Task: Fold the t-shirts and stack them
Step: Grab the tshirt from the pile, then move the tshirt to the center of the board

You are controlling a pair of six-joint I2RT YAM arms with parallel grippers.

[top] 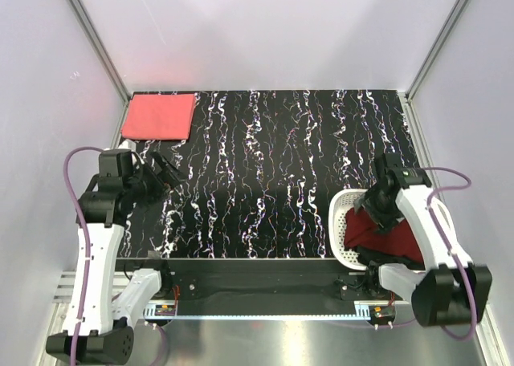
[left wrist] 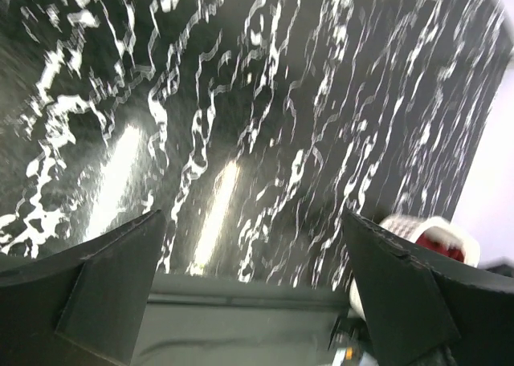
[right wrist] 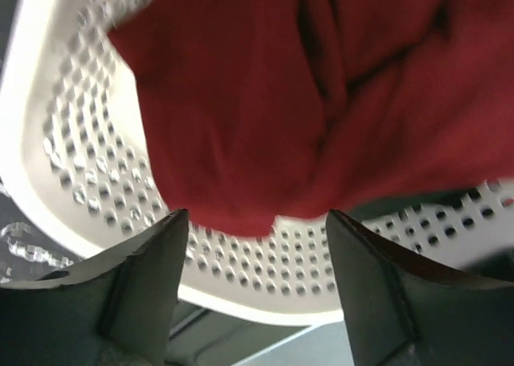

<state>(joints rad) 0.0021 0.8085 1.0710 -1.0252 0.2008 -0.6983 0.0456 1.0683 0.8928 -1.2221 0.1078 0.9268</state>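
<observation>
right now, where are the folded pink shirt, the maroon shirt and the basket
folded pink shirt (top: 158, 115): top view, middle of the cloth
maroon shirt (right wrist: 241, 117): right wrist view, middle of the cloth
basket (right wrist: 72, 157): right wrist view, left perforated wall

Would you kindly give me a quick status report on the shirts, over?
Left end effector open over table. Right end effector open at maroon shirt in basket. Coral shirt folded, far-left corner. No obstruction seen.
</observation>
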